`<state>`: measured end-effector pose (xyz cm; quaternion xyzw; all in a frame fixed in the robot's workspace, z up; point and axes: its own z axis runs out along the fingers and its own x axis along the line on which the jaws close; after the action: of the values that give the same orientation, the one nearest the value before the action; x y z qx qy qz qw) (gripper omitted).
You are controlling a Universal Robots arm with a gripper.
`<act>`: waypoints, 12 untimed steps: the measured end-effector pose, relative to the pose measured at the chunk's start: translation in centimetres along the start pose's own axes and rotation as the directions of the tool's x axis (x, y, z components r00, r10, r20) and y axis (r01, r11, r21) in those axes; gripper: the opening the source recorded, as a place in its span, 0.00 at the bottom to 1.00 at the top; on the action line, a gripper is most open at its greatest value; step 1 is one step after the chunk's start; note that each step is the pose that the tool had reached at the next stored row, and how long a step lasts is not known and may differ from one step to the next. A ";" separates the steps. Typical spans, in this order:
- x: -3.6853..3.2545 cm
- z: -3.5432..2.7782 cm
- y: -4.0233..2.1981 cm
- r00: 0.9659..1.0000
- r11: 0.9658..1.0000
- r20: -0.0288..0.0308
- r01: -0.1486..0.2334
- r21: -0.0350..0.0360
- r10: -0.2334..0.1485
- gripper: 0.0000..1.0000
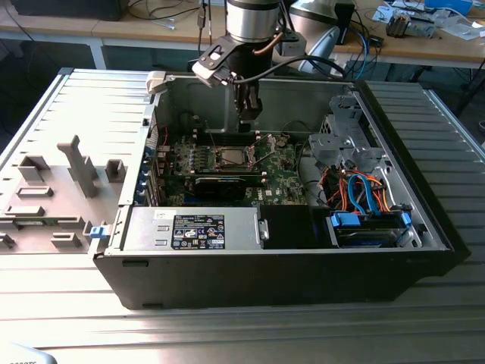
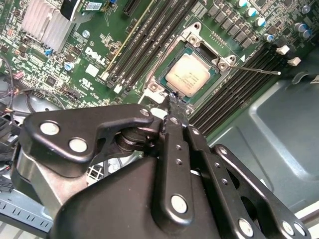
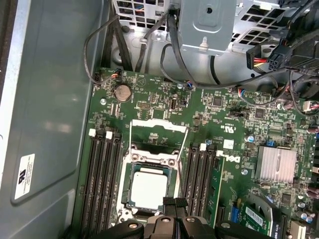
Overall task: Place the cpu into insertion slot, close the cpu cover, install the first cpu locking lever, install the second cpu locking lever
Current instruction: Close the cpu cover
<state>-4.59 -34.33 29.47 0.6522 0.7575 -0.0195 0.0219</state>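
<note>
Currently you've got the cpu [image 3: 149,188] sitting in the insertion slot [image 3: 126,198], silver top facing up, square to the socket frame. It shows in the second wrist view too [image 2: 191,74], and in the exterior view near the middle of the green motherboard [image 1: 229,158].

The cpu cover [image 3: 159,124] is up, not down over the chip. It stands tilted on the socket edge away from the gripper, and you can see board through its window. One thin locking lever [image 2: 259,71] sticks out loose over the memory slots [image 2: 234,94].

The gripper [image 2: 172,99] hangs just beside the socket's near edge and I see no contact with the chip. Its fingers are clenched together, with nothing visible between them. You can see the same in the first wrist view [image 3: 174,203].

Memory slots [image 3: 102,184] flank the socket on both sides, and a finned heatsink [image 3: 277,167] sits further out on the board.

In the exterior view the arm drops into the open computer case [image 1: 288,265] from above. A grey fixture tray [image 1: 45,197] lies at the exterior view's left, and blue and orange cables [image 1: 364,189] run at its right.
</note>
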 end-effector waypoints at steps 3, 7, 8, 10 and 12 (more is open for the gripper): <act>-0.03 0.01 0.06 1.000 1.000 0.000 0.000 0.000 0.000 0.11; -0.06 0.01 0.12 1.000 1.000 0.000 0.000 0.000 0.000 0.11; -0.08 0.01 0.15 1.000 1.000 0.000 0.000 0.000 0.000 0.11; -0.10 0.01 0.21 1.000 1.000 0.000 0.000 0.000 0.000 0.11; -0.13 0.01 0.27 1.000 1.000 0.000 0.000 0.000 0.000 0.11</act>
<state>-4.30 -34.42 29.46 0.6522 0.7575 -0.0195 0.0219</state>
